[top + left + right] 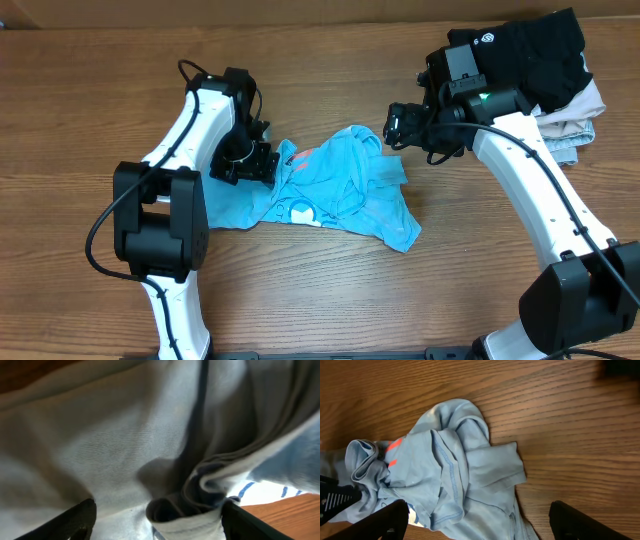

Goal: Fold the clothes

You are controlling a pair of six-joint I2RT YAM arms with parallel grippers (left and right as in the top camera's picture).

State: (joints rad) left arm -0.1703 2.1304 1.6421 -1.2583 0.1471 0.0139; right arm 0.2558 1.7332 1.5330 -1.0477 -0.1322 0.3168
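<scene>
The clothes are one light blue T-shirt (335,185), lying crumpled mid-table with orange-red and white print showing. My left gripper (266,166) is at the shirt's left part. In the left wrist view its jaws (157,521) stand wide apart. A rolled hem of the shirt (187,515) bulges between them, close to the right finger (245,521). My right gripper (392,125) hovers over the shirt's upper right edge. It is open (479,521), and the shirt (450,475) lies below it, untouched.
A black garment (520,45) with a small white logo lies on beige and pale folded garments (572,125) at the back right, just behind my right arm. Bare wooden table (330,300) stretches in front of the shirt.
</scene>
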